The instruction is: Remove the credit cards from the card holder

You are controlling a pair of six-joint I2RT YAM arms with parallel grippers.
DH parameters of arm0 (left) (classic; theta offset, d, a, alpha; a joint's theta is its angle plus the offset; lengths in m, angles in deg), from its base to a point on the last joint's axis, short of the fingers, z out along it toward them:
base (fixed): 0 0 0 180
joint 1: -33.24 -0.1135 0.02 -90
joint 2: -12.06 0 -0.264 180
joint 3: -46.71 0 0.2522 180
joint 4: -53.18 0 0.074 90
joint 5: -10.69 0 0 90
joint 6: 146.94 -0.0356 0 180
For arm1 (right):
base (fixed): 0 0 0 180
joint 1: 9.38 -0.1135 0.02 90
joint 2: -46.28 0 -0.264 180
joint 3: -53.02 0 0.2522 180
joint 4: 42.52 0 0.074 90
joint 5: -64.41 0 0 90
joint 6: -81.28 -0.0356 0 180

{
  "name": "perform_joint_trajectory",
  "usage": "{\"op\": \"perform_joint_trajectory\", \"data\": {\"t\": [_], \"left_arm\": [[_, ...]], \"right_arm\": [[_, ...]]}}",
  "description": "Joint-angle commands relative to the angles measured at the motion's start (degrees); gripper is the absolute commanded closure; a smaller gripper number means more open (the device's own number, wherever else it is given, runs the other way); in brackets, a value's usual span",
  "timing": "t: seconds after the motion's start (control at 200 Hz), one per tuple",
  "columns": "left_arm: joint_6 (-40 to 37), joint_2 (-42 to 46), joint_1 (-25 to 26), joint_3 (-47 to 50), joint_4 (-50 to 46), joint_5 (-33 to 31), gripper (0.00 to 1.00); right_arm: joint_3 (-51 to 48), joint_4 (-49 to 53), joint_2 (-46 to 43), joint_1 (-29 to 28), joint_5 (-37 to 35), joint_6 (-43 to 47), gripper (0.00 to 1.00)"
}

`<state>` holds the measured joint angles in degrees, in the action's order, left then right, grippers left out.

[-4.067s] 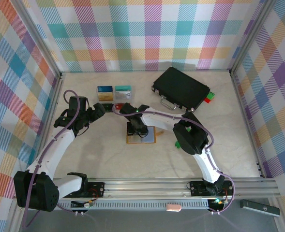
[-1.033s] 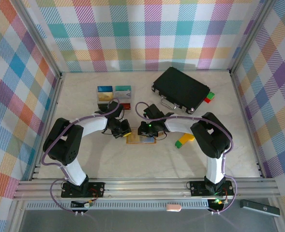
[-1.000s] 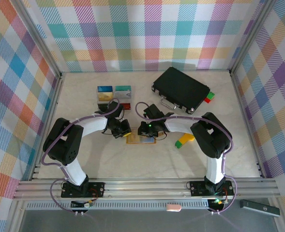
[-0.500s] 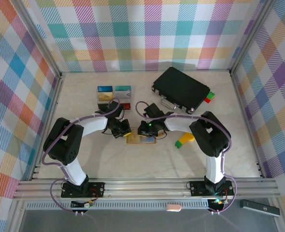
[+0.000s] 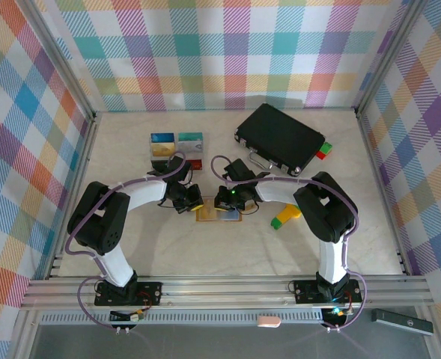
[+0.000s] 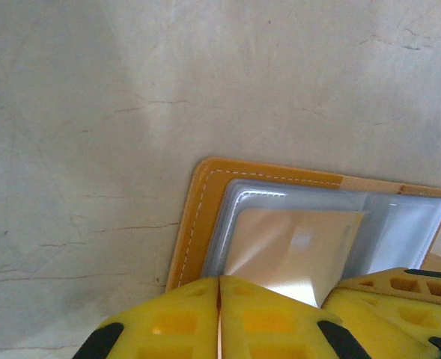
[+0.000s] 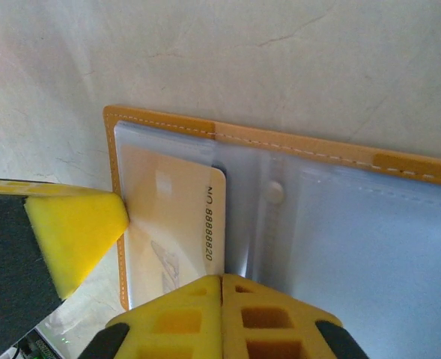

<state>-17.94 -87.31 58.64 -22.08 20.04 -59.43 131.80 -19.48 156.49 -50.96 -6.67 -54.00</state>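
Crowding the open card holder (image 5: 219,217) on the table (image 5: 130,247), left gripper (image 6: 219,288) & right gripper (image 7: 221,288) both sit closed pad-to-pad; can't tell if either nips the pale credit card (image 7: 168,224) tucked inside. Risk: unpinned holder drags along w/ card, or pads slip.

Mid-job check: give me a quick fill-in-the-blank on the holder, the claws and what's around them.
The card holder lies ___ on the table. A pale card is tucked in one of its ___. The left claw and right claw each have fingers ___. In the top view, the green-and-yellow block lies to the card holder's ___.
Missing: open, pockets, shut, right.
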Motion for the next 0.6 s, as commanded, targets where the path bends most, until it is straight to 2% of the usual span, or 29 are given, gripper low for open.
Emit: {"op": "perform_joint_trajectory", "data": {"t": [0.0,0.215,0.365,0.595], "left_arm": [[-1.6,-1.3,0.2,-0.4,-3.5,-3.2,0.88],[-3.5,-0.4,-0.7,-3.3,-6.1,-4.7,0.81],[-3.9,-0.2,-0.8,-4.7,-6.1,-2.9,0.8],[-3.9,2.0,-0.5,-4.8,-4.5,0.9,0.82]], "right_arm": [[-0.1,-1.0,-0.6,0.1,-0.5,-0.1,0.95],[-3.3,-0.9,-3.5,0.9,-4.2,0.2,0.96],[-4.5,-1.4,-4.8,1.0,-5.2,0.2,0.97],[-4.3,-2.8,-4.6,1.1,-3.1,0.0,0.96]]}}
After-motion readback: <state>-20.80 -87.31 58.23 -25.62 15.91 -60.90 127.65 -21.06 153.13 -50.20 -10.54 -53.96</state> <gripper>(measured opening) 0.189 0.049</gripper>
